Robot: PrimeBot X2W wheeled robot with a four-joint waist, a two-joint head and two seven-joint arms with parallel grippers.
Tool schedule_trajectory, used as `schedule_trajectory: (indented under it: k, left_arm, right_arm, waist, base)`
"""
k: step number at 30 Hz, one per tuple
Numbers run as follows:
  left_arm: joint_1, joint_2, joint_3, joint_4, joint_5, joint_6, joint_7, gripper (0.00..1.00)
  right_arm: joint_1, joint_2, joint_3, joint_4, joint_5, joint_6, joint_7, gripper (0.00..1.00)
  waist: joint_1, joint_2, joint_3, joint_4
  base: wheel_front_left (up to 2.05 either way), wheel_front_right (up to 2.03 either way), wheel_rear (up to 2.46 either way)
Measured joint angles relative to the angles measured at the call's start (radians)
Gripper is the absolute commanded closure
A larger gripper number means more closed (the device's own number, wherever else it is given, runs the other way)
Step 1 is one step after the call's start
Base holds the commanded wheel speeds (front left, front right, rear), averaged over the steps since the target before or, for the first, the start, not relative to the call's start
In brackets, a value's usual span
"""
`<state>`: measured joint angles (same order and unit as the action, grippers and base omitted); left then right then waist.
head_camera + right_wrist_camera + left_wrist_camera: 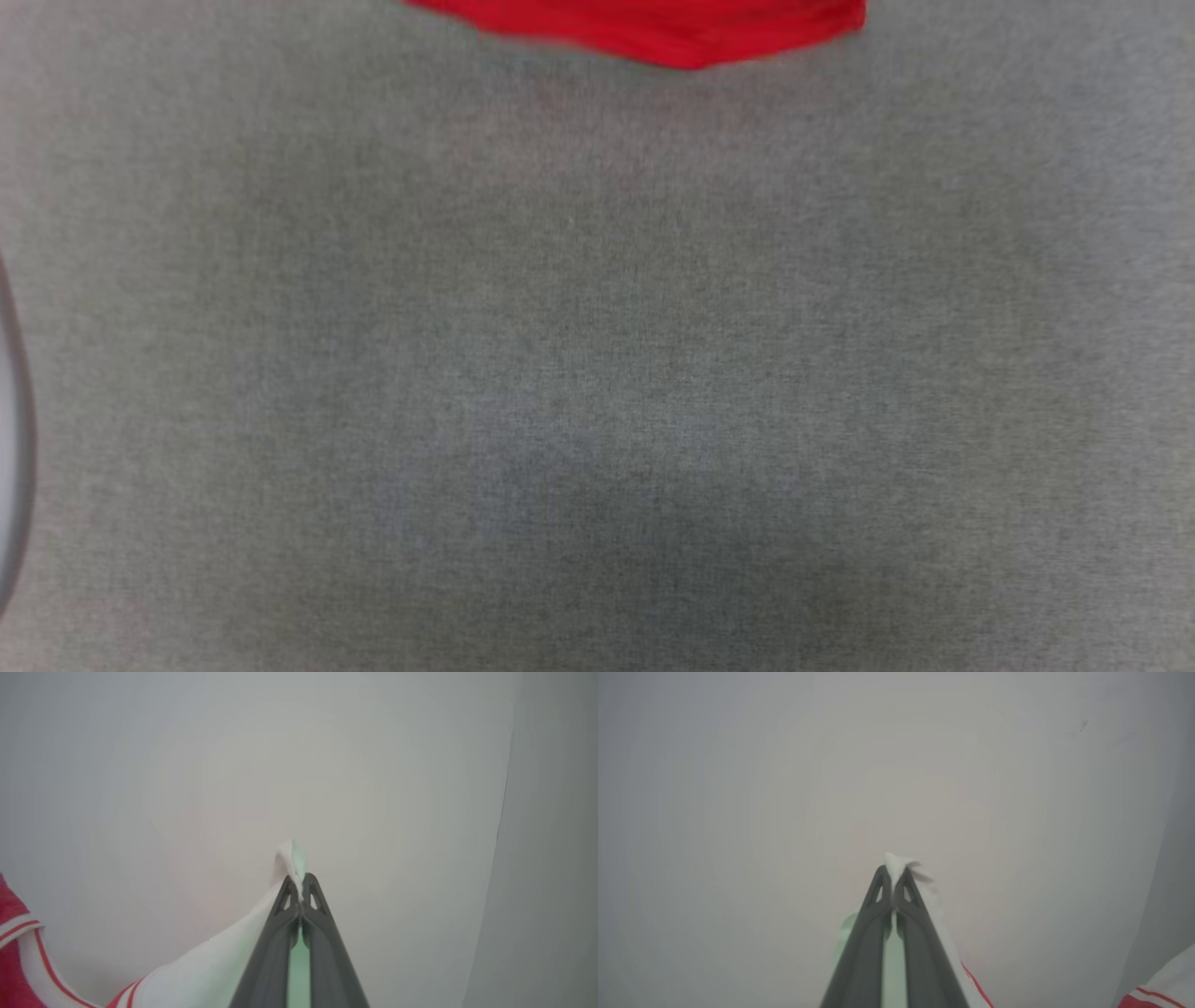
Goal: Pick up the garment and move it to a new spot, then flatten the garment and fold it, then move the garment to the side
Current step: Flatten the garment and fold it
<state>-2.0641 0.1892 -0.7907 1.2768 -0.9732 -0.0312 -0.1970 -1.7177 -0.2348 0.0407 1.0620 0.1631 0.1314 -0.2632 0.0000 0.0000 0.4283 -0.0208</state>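
Note:
The garment [672,33] shows as a red hem hanging into the top edge of the head view, above the grey cloth table [597,373]. In the left wrist view my left gripper [893,873] is shut on a pinch of white sleeve fabric [899,862], which trails down to the right past red-striped trim. In the right wrist view my right gripper [299,882] is shut on the other white sleeve [210,966], which drapes away to the lower left toward the red body [11,952]. Both grippers point at a pale blank wall.
A grey fabric surface spreads across the head view, with a dark shadow at its lower middle. A curved dark edge [19,439] runs along the far left side. A vertical wall corner [502,826] shows at the right of the right wrist view.

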Motion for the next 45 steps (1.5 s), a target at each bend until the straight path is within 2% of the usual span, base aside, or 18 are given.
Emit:
schedule_trajectory:
  k: [4,11,18,24,29,34,42,45]
  left_arm:
    - [0.014,0.016,-0.002,0.002,-0.004,-0.014,0.012,1.00]
    - [0.113,0.044,-0.009,0.009,-0.016,-0.040,0.044,1.00]
    - [0.252,0.042,-0.021,0.011,-0.033,-0.067,0.094,1.00]
    - [0.424,0.022,-0.058,0.010,-0.036,-0.090,0.100,1.00]
    - [0.566,0.026,-0.086,-0.012,-0.033,-0.094,0.090,1.00]
    - [0.772,0.063,-0.100,-0.071,-0.073,-0.097,0.116,1.00]
    - [1.075,0.169,-0.105,-0.203,-0.126,-0.097,0.111,1.00]
    - [1.191,0.215,-0.103,-0.272,-0.145,-0.071,0.104,1.00]
  right_arm:
    - [0.007,0.013,-0.015,0.000,-0.025,0.000,0.000,1.00]
    - [0.050,0.029,0.036,0.072,-0.021,0.000,0.000,1.00]
    - [0.112,0.023,0.169,0.125,0.089,0.000,0.036,1.00]
    - [0.255,-0.020,0.323,0.039,0.267,0.000,0.132,1.00]
    - [0.447,-0.112,0.439,-0.126,0.473,0.000,0.243,1.00]
    - [0.680,-0.216,0.527,-0.310,0.637,0.000,0.322,1.00]
    - [0.994,-0.378,0.597,-0.586,0.783,0.000,0.421,1.00]
    - [1.090,-0.447,0.606,-0.676,0.806,0.000,0.425,1.00]
  waist:
    - [0.0000,0.0000,0.050,0.006]
    - [0.0000,0.0000,0.074,0.028]
    - [0.0000,0.0000,0.022,0.045]
    - [0.0000,0.0000,-0.050,0.060]
    - [0.0000,0.0000,-0.128,0.070]
    - [0.0000,0.0000,-0.216,0.072]
    - [0.0000,0.0000,-0.354,0.063]
    - [0.0000,0.0000,-0.397,0.058]
  base:
    - [0.00,0.00,0.00]
    - [0.00,0.00,0.00]
    - [0.00,0.00,0.00]
    - [0.00,0.00,0.00]
    - [0.00,0.00,0.00]
    - [0.00,0.00,0.00]
    - [0.00,0.00,0.00]
    - [0.00,0.00,0.00]
